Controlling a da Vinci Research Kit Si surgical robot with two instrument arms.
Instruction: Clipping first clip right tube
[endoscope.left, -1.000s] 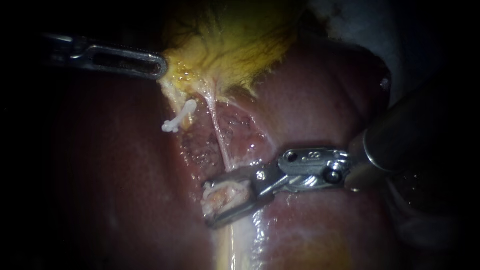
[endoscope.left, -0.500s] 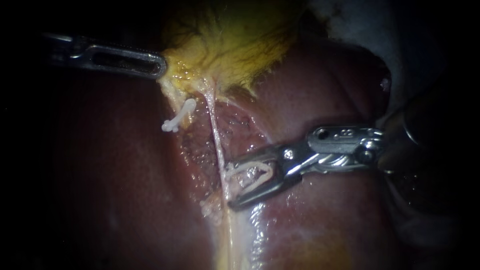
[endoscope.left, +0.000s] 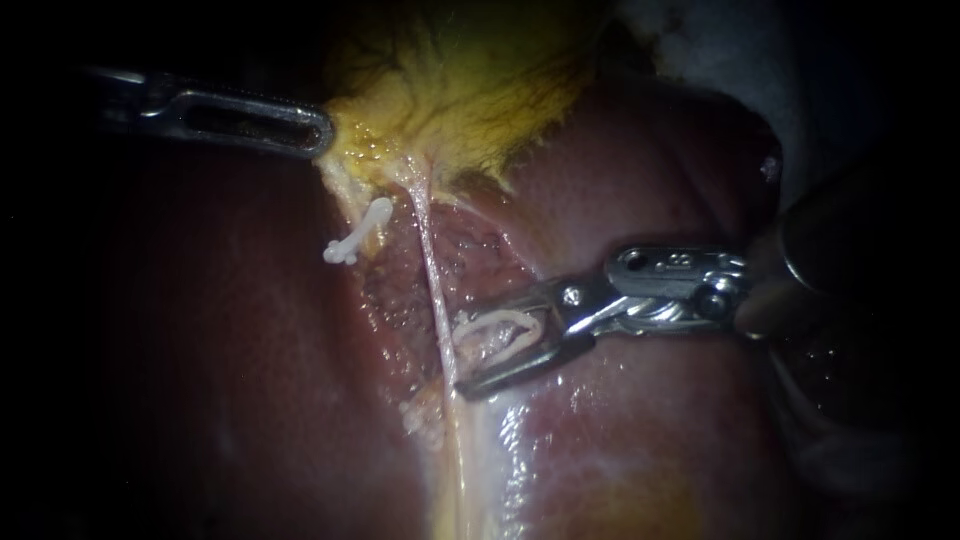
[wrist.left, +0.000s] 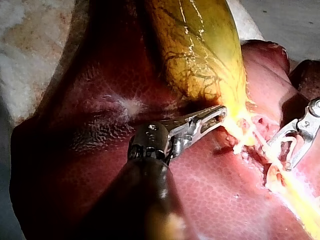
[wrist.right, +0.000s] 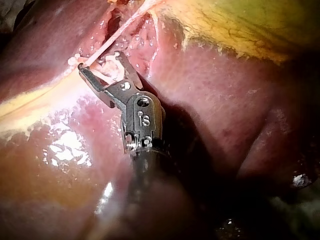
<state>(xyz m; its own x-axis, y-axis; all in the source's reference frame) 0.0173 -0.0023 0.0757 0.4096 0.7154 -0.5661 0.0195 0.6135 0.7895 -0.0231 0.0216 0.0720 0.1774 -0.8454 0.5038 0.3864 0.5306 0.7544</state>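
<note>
The right tube (endoscope.left: 428, 260) runs as a thin pale strand from the gallbladder (endoscope.left: 460, 90) down over the liver (endoscope.left: 250, 350), and its lower part passes right at the tips of the right instrument (endoscope.left: 460, 355). That instrument's claw stands parted, gripping an open clip (endoscope.left: 500, 335) between its two halves, with the tube at the claw's mouth, not yet inside the clip. A closed clip (endoscope.left: 358, 235) sits on the left tube (endoscope.left: 345, 195), and the left instrument (endoscope.left: 322, 130) has its claw closed on the gallbladder's pale lower edge.
</note>
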